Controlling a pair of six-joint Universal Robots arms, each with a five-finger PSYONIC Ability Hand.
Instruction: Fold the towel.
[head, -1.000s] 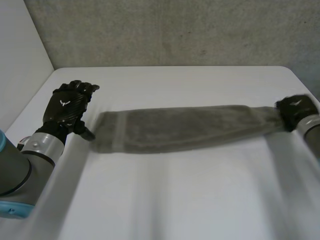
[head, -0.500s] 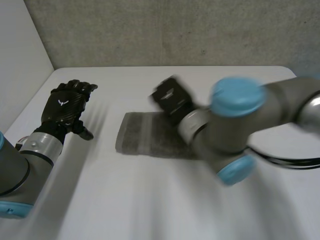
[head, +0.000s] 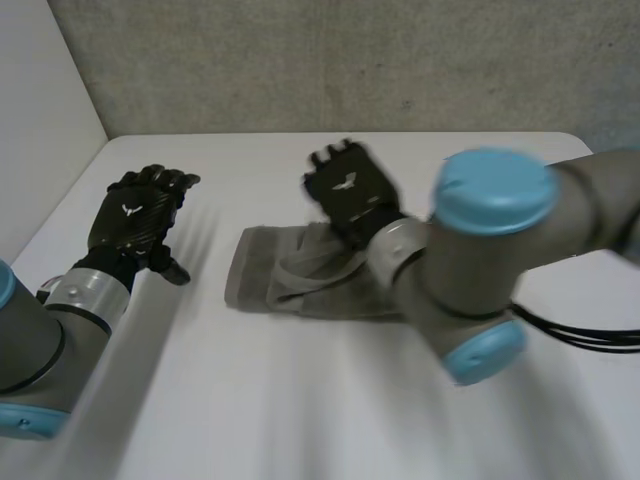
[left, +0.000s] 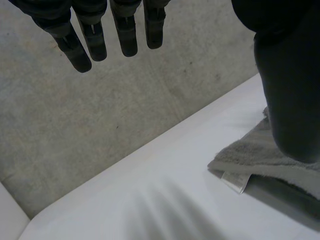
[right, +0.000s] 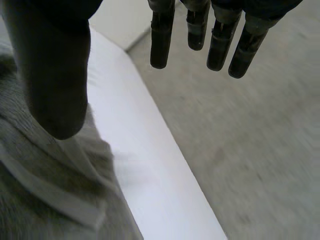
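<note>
The grey towel (head: 268, 277) lies doubled over on the white table (head: 300, 410), rumpled on top, its right part hidden under my right arm. My right hand (head: 350, 188) hovers over the towel's far edge, open with straight fingers (right: 220, 42), its thumb above the towel (right: 40, 180). My left hand (head: 132, 218) is open to the left of the towel, apart from it. In the left wrist view its fingers (left: 95, 35) are straight, and a towel corner (left: 250, 160) with a white label lies beside its thumb.
A grey concrete wall (head: 350, 60) runs along the table's far edge, and a white panel (head: 40, 100) stands at the left. My right arm (head: 480, 260) reaches across the table's middle from the right.
My right hand swept from the far right to the middle with the towel's right end, laid it over the left part and opened. The left hand barely moved.
</note>
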